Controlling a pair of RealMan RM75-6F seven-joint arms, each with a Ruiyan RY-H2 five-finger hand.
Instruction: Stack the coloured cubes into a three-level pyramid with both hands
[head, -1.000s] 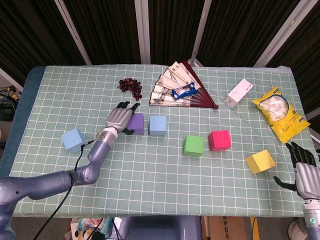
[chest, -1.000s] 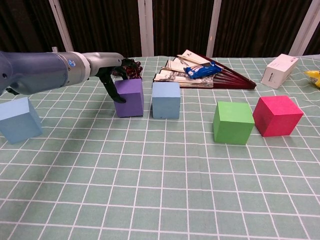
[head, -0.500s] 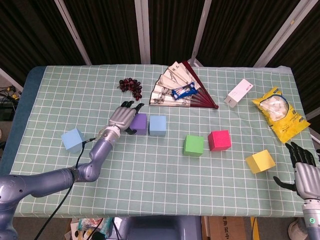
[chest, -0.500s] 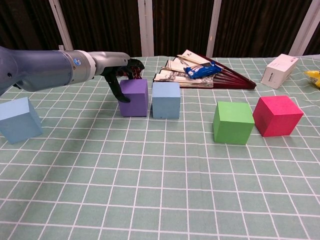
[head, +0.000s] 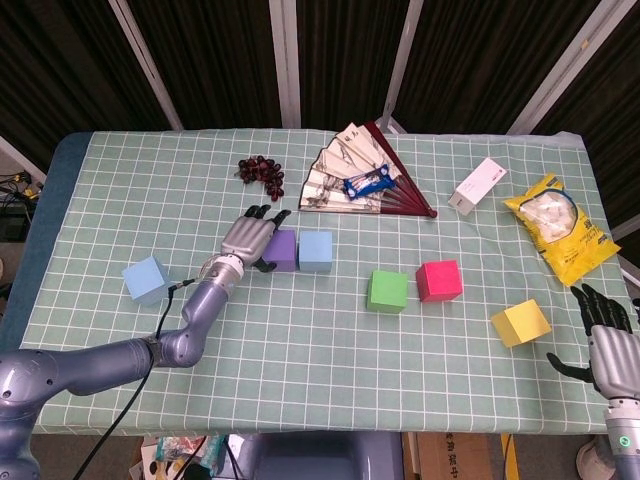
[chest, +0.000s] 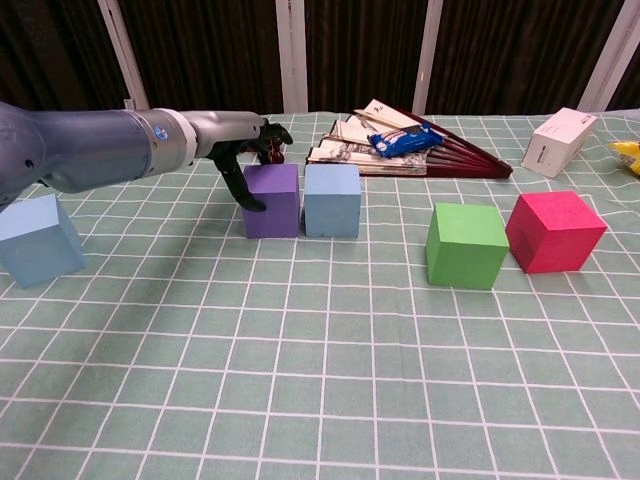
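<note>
While the left hand (chest: 245, 160) presses spread fingers on the purple cube (chest: 272, 199), base-building seems underway; next, close it against the blue cube (chest: 332, 199).

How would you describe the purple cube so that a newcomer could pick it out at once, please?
Start at the open paper fan at the back of the table and come toward the robot. Two cubes sit side by side there; the purple cube is the one touched by the left robot hand, unlike its untouched blue neighbour.
</note>
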